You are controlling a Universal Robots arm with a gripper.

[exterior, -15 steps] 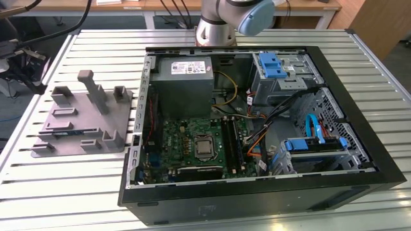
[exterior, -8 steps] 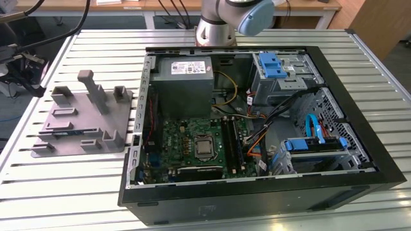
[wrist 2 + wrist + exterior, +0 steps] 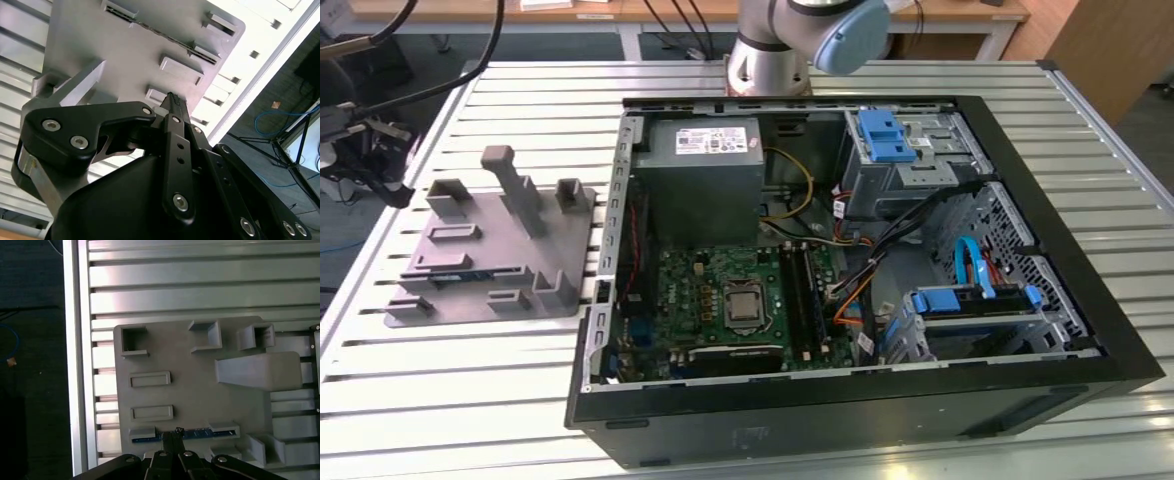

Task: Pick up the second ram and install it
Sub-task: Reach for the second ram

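The second ram (image 3: 205, 432) is a thin blue-green strip standing in a slot of the grey holder tray (image 3: 190, 390). In the exterior view the ram (image 3: 454, 272) sits near the tray's front, at that view's left, beside the computer case. My gripper (image 3: 173, 435) hangs well above the tray, its black fingers pressed together and nothing between them. Its tips line up with the middle of the strip. In the second wrist view the gripper (image 3: 172, 98) points at the tray (image 3: 100, 40), and the ram (image 3: 165, 36) is a dark thin line.
The open computer case (image 3: 1067, 300) lies on the slatted metal table (image 3: 480, 400), with the green motherboard (image 3: 680, 300) and its long black slots (image 3: 801, 290) inside. Upright posts (image 3: 520, 185) rise from the tray. The table edge (image 3: 77, 365) runs close beside the tray.
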